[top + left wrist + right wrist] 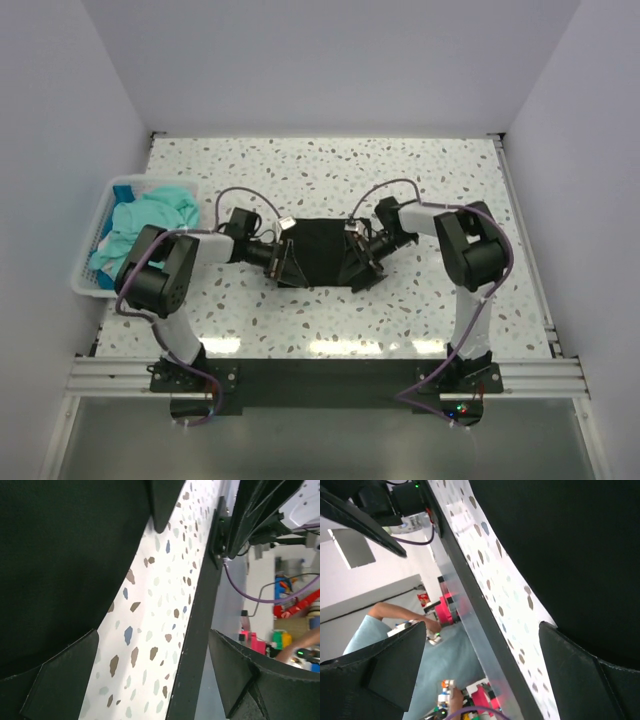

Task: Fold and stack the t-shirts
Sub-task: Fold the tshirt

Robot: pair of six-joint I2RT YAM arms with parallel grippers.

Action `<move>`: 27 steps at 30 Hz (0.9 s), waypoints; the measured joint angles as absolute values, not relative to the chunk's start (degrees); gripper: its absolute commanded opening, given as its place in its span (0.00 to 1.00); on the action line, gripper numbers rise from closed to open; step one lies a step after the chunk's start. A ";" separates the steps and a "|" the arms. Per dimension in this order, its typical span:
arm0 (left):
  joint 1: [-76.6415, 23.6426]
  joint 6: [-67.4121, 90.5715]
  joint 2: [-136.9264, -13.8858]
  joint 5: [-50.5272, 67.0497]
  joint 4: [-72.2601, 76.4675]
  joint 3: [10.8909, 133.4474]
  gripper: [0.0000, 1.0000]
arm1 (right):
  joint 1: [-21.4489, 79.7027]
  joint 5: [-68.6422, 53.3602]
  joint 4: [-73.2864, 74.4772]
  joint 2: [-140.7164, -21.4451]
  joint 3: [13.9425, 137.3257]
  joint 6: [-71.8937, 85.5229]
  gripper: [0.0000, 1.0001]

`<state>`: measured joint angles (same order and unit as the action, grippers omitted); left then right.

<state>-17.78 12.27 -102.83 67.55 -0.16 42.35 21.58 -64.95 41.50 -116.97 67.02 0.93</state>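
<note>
A black t-shirt [320, 245] lies folded into a small rectangle at the middle of the table. My left gripper [285, 262] is at its left near corner, open and empty. In the left wrist view the shirt [60, 570] fills the left side, and the gripper [155, 680] holds only bare table between its fingers [60, 680]. My right gripper [358, 265] is at the shirt's right near corner, open and empty. In the right wrist view the shirt [570, 555] lies at the upper right of the gripper [485, 675]. Teal t-shirts [150, 220] lie bunched in the basket.
A white slatted basket [105, 200] stands at the table's left edge. The speckled table [400, 180] is walled at the back and sides. Its front edge [195, 630] shows close in both wrist views. A person [395, 630] is beyond the front edge.
</note>
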 measured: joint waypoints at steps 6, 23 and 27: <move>-17.08 6.83 -99.63 64.64 -12.03 54.76 1.00 | 20.56 -60.88 48.31 -113.86 78.30 1.89 0.99; -9.34 18.92 -124.88 67.05 -0.10 75.20 1.00 | 17.87 -63.26 35.53 -133.21 95.85 12.67 0.95; -8.25 17.85 -126.02 66.11 -2.87 79.59 1.00 | 16.49 -61.19 39.64 -134.02 99.22 8.51 0.94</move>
